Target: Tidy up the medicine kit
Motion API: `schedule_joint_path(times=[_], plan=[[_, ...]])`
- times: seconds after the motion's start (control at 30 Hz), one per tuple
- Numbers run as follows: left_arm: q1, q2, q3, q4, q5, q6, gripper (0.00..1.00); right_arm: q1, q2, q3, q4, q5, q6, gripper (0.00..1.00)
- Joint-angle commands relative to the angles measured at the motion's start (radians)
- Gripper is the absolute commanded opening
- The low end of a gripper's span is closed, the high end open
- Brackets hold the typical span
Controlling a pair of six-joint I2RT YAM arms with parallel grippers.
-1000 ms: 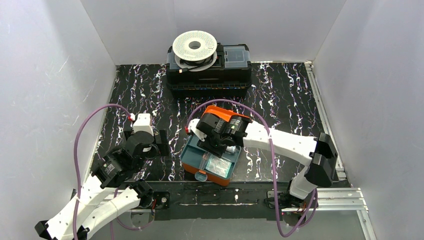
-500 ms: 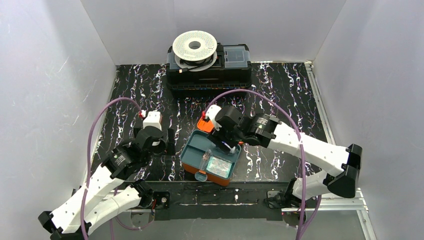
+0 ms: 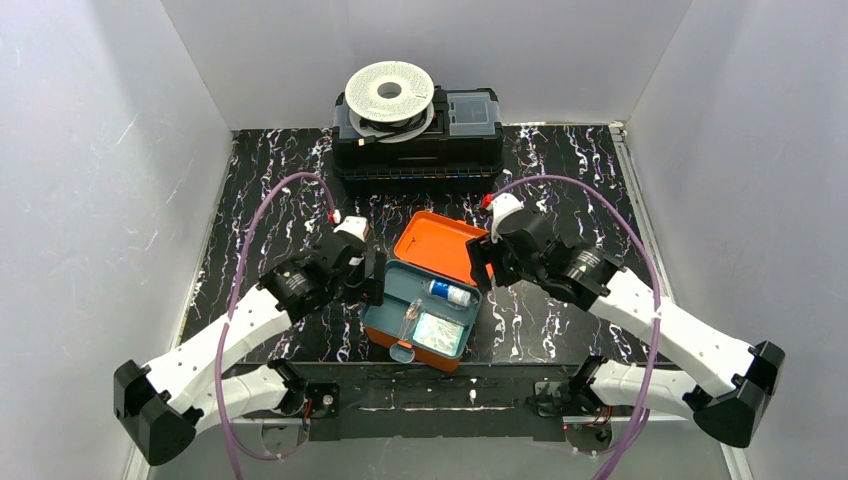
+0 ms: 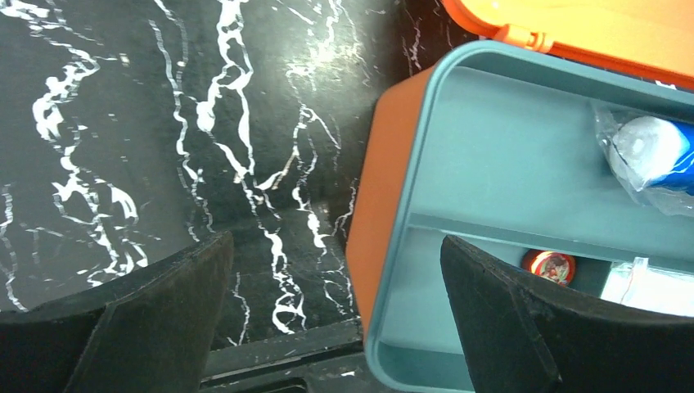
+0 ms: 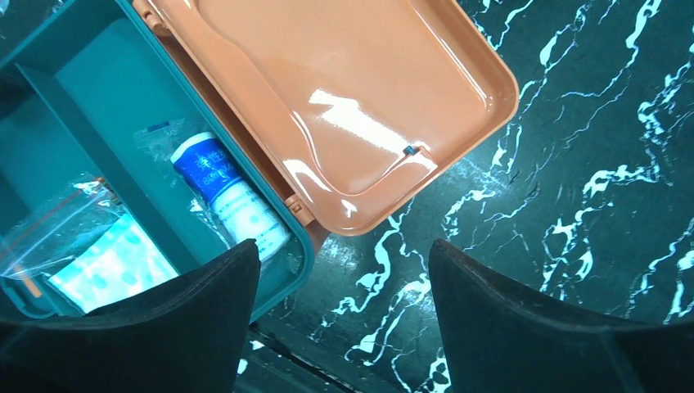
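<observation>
Medicine kit [image 3: 398, 290] sat open on the marbled mat [image 3: 270, 190], between both grippers. Its orange lid [image 3: 440, 243] lay flat back behind the tray, probably so every compartment could be reached from above.

A blue-and-white tube in a clear bag [image 5: 229, 196] lay lengthwise in the kit's rear compartment, right by the hinge. This looked like a slot long enough for it. A zip bag with a pale patterned sheet [image 5: 114, 262] was in the kit's front compartment. A small red round item [image 4: 550, 264] sat in that front section too, what it was could not be told.

Left gripper [image 4: 334, 244] was spread wide and empty, hanging over the kit's left wall. It was likely placed there to brace the box or reach in.

Right gripper [image 5: 342, 247] was also spread with nothing pinched, above the kit's right rear corner by the lid edge. It was clear of the tray and probably set up to work the lid.

A black toolbox with a white spool [image 3: 415, 140] stood well behind the kit, out of play.
</observation>
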Motion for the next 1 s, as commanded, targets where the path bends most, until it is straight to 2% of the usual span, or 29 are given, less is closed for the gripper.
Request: schedule_joint_path(times=[0.0, 0.17, 0.47, 0.7, 0.97], plan=[[0.012, 0.027, 0.018, 0.059, 0.104, 0.005, 0.98, -0.011, -0.058, -0.055, 0.095, -0.025, 0.073, 0.82], [0.015, 0.008, -0.020, 0.069, 0.161, -0.015, 0.93, -0.011, -0.075, -0.101, 0.088, -0.028, 0.088, 0.82], [0.016, 0.000, -0.052, 0.036, 0.198, -0.040, 0.65, -0.011, -0.077, -0.156, 0.132, -0.057, 0.109, 0.81], [0.015, 0.017, -0.060, 0.027, 0.176, -0.048, 0.51, -0.012, -0.086, -0.195, 0.150, -0.050, 0.140, 0.82], [0.015, 0.066, -0.057, 0.032, 0.147, -0.050, 0.22, -0.029, -0.142, -0.246, 0.190, 0.001, 0.227, 0.87]])
